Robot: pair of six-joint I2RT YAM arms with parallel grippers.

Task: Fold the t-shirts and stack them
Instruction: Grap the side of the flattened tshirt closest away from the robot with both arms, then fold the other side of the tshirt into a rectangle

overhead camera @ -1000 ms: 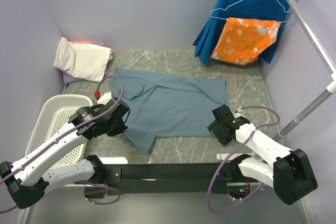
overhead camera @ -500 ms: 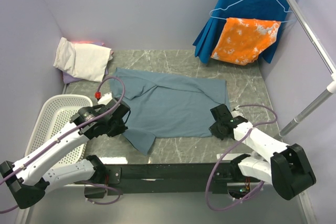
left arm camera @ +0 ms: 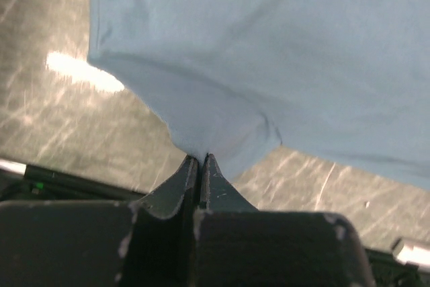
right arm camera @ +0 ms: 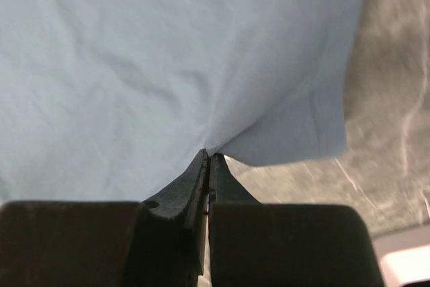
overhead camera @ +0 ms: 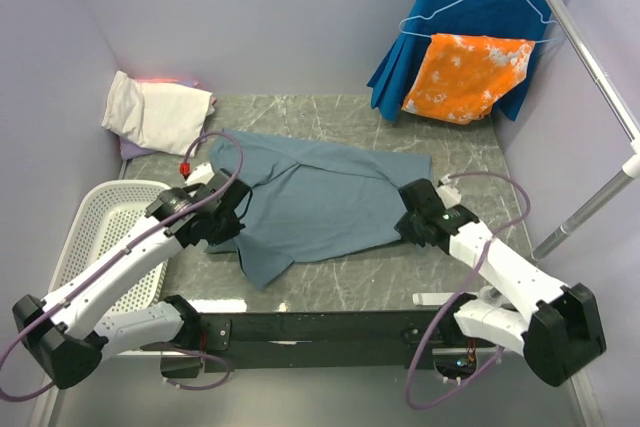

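A dusty blue-grey t-shirt point(overhead camera: 320, 197) lies spread across the middle of the marble table. My left gripper point(overhead camera: 232, 219) is shut on its near left edge, and the cloth point(left arm camera: 222, 126) bunches into a peak at the fingertips point(left arm camera: 200, 159). On the near right edge my right gripper point(overhead camera: 412, 219) is shut too, pinching a fold of the blue-grey cloth point(right arm camera: 168, 65) at its tips point(right arm camera: 209, 157). Both pinched edges are lifted and drawn back over the shirt. A cream-white folded t-shirt point(overhead camera: 160, 112) rests at the back left on a lavender one point(overhead camera: 130, 150).
A white plastic basket point(overhead camera: 100, 227) sits at the left, under the left arm. At the back right a royal-blue pleated garment point(overhead camera: 455, 22) and an orange-and-white cloth point(overhead camera: 465, 75) hang from hangers on a slanted metal rail point(overhead camera: 590, 57). Bare marble point(overhead camera: 400, 267) shows in front of the shirt.
The right gripper closed on the shirt's near right edge. Both grippers then moved away from the front edge, pulling the near hem back over the shirt, so more bare marble shows in front.
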